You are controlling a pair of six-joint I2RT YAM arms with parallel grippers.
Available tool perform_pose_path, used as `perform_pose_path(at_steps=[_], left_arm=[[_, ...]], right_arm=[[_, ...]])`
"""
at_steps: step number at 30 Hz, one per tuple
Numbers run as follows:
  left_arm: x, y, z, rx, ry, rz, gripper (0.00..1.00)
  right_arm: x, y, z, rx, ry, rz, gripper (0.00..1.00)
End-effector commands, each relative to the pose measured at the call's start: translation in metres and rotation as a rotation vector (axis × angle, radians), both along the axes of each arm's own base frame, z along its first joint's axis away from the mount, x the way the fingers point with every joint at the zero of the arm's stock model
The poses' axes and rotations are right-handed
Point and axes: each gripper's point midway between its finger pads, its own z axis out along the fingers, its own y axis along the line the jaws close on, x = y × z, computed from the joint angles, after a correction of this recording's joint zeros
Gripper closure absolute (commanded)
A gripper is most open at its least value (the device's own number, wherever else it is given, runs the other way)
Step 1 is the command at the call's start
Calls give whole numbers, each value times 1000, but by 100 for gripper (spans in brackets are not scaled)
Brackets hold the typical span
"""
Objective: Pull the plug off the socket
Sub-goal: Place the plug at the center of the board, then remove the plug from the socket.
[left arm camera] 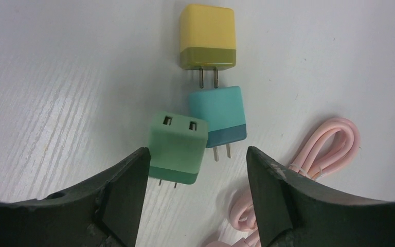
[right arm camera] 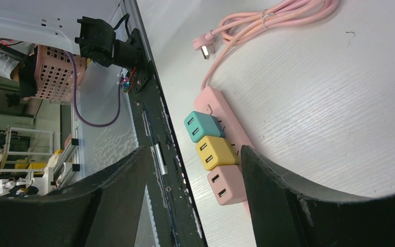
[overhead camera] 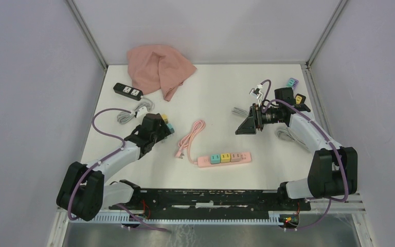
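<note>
**Q:** Top view: where is the task's object?
**A:** The pink power strip (overhead camera: 202,161) lies near the table's front centre with three charger cubes seated in a row on it. Its pink cable (overhead camera: 192,135) is coiled just behind. The left gripper (overhead camera: 162,126) sits low over the table, well apart from the strip. The right gripper (overhead camera: 246,125) hangs behind the strip. A pink cloth (overhead camera: 159,68) and a black power strip (overhead camera: 127,91) lie at the back left.

**Q:** Left wrist view?
**A:** The jaws are parted. A loose green cube (left arm camera: 177,148) stands between them, and the right finger is clear of it. A loose teal cube (left arm camera: 217,114) and a loose yellow cube (left arm camera: 207,36) lie beside it with their prongs bare.

**Q:** Right wrist view?
**A:** The jaws are parted and empty, aimed at the strip. Plugged in are the teal plug (right arm camera: 201,127), the yellow plug (right arm camera: 215,153) and the pink plug (right arm camera: 226,185), side by side.

**Q:** How will a plug handle?
**A:** It is probably light, rigid and smooth-sided, held in by prong friction alone. Take one cube across its two free flat sides, those not facing a neighbour, and pull straight along the prongs. The strip looks light and may lift with the plug, so the other gripper likely has to press it down.
</note>
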Motion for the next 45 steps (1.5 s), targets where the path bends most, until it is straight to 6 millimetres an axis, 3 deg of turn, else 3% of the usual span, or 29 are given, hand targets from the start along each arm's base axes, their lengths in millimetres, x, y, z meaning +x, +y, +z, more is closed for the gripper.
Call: perform_pose_path(at_steps=[1, 6, 12, 18, 26, 36, 41, 45], left_arm=[[12, 0, 23, -41, -65, 47, 22], [10, -5, 38, -65, -81, 16, 19], [4, -26, 68, -143, -164, -118, 19], [-10, -73, 107, -295, -338, -415, 15], [-50, -129, 146, -486, -523, -808, 10], [-117, -197, 161, -364, -751, -1192, 8], [-140, -205, 167, -344, -904, -1269, 8], [-142, -202, 167, -332, -950, -1265, 3]], right_arm=[[6, 1, 15, 8, -73, 11, 29], [6, -1, 12, -9, -88, 12, 29], [4, -4, 12, -39, -141, 24, 29], [0, -7, 13, -56, -194, 41, 29], [-6, -11, 10, -91, -258, 73, 29], [-23, -13, 11, -92, -387, 149, 30], [-42, -13, 12, -62, -494, 243, 30], [-63, -14, 11, -28, -617, 348, 29]])
